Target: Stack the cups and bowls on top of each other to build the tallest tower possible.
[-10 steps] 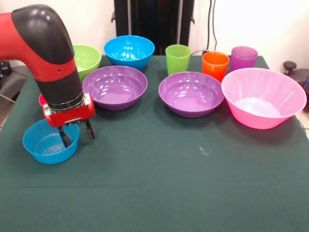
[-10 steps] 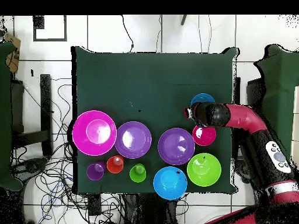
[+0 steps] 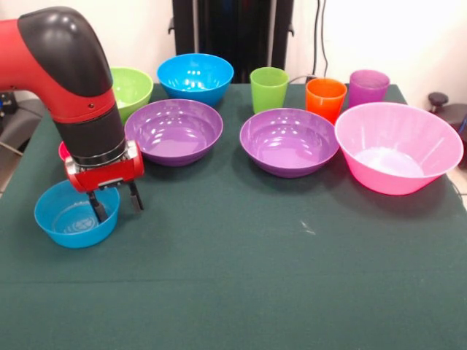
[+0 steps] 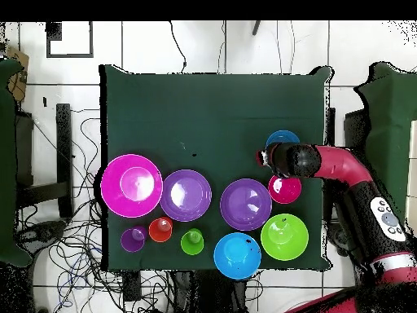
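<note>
My gripper [image 3: 115, 204] is open and low at the small blue bowl [image 3: 69, 221]. One finger [image 3: 97, 208] is inside the bowl, the other [image 3: 135, 198] outside its rim. In the overhead view the gripper [image 4: 262, 156] is beside that bowl [image 4: 283, 138]. The red bowl [image 3: 63, 151] is mostly hidden behind my arm and shows fully from overhead [image 4: 285, 190]. Two purple bowls [image 3: 174, 130] [image 3: 289, 140] and the big pink bowl [image 3: 398, 146] stand in a row. Behind them are the lime green bowl [image 3: 131, 87], a larger blue bowl [image 3: 195, 76], and the green cup [image 3: 268, 87], orange cup [image 3: 325, 98] and purple cup [image 3: 368, 87].
All stands on a dark green table [image 3: 255, 270]. Nothing is stacked; each bowl and cup sits upright on its own. A black stand [image 3: 232, 33] rises behind the far edge. Cables lie on the floor around the table [image 4: 73, 244].
</note>
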### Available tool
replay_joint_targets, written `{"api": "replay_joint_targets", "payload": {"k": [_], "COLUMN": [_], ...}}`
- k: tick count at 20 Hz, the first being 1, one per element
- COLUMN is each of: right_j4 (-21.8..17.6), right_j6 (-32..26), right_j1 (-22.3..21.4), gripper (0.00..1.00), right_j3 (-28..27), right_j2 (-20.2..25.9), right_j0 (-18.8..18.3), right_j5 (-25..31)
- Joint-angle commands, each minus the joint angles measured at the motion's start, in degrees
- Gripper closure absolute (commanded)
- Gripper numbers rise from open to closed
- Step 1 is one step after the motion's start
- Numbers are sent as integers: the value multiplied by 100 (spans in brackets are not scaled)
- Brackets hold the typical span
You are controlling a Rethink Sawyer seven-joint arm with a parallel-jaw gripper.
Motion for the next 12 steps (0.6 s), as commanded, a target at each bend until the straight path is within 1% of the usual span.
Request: {"api": "replay_joint_targets", "payload": {"k": [1,6,12], "right_j4": [-455,-422,-295], "right_j6": [196,597,747], "right_j1": [471,386,432], "gripper": [0,0,0], "right_j3": [470,663,804], "right_j2": [-653,-820,-994], "right_j0": [441,607,773], "right_j5": [-538,-739,-949]}}
